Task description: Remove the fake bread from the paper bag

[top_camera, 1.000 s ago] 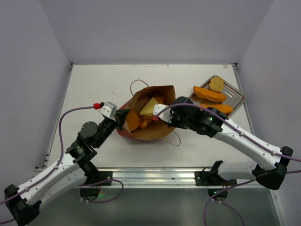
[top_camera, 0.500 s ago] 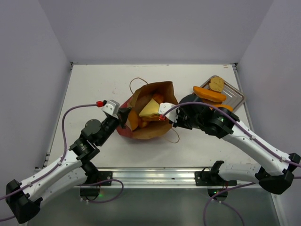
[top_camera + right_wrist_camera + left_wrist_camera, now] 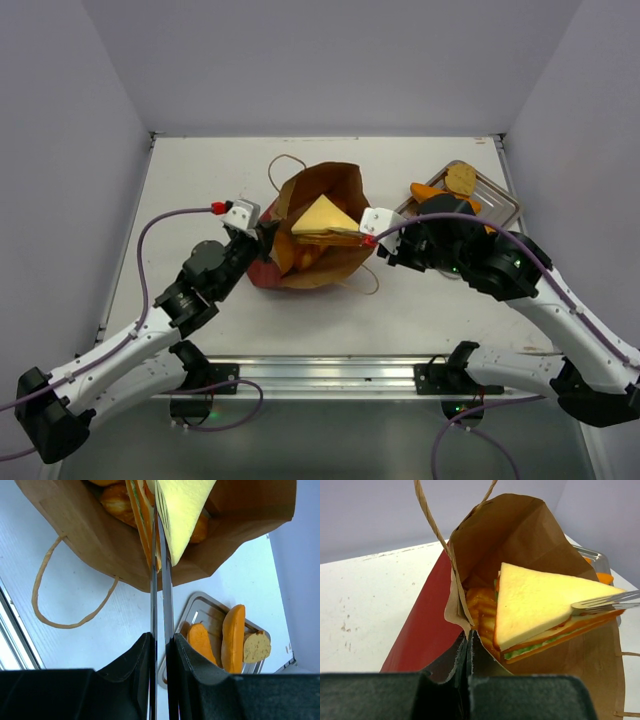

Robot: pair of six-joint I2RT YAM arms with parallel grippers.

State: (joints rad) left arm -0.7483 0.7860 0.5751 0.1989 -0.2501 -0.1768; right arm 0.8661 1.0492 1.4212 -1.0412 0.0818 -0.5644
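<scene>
Top view: the yellow triangular fake sandwich (image 3: 322, 218) now sits higher than a moment ago, its corner drawn over the mouth of the red-and-brown paper bag (image 3: 300, 270) on the white counter (image 3: 200, 180).

Left wrist view: the left tool (image 3: 470, 650), pressed together, pinches the bag's rim.

Right wrist view: the right tool (image 3: 159, 517) pinches the sandwich's edge, so removal looks close.

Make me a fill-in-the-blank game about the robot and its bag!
The right pincer grips the triangle-shaped ____. The left pincer pinches the rim of the paper ____. That one is red outside and ____ inside. More bread lies on the silver ____.
Missing words: sandwich, bag, brown, tray.
</scene>
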